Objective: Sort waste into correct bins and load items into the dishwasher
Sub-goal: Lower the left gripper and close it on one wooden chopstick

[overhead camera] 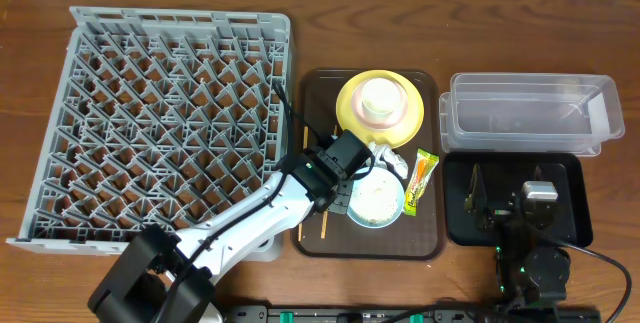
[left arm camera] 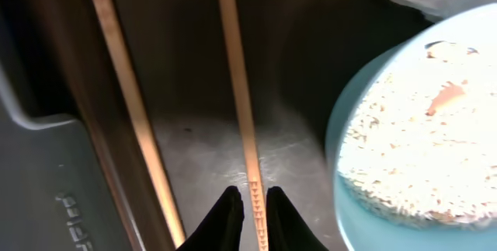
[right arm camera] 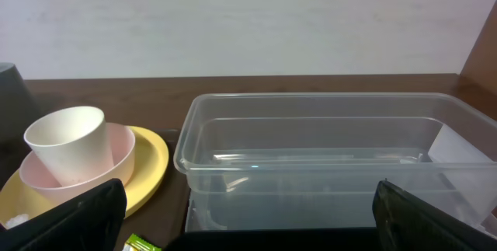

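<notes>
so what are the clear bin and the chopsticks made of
The clear rectangular container looks like glossy plastic: see-through walls with shiny highlights. The two thin tan chopsticks look like matte wood, maybe bamboo: pale, unvarnished surface.

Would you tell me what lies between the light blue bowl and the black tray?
The green-and-orange snack wrapper, on the brown serving tray, as the overhead view shows.

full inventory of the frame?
dish rack: 1, grey, left
serving tray: 1, brown, centre
plate: 1, yellow, serving tray
pink bowl: 1, pink, on plate
cup: 1, white, in pink bowl
blue bowl: 1, blue, serving tray
rice: white, in blue bowl
napkin: 1, white, between bowls
wrapper: 1, green-orange, serving tray
chopsticks: 2, wooden, serving tray
container: 1, clear, right
black tray: 1, black, right
left gripper: shut above one chopstick
right gripper: open, over black tray
</notes>
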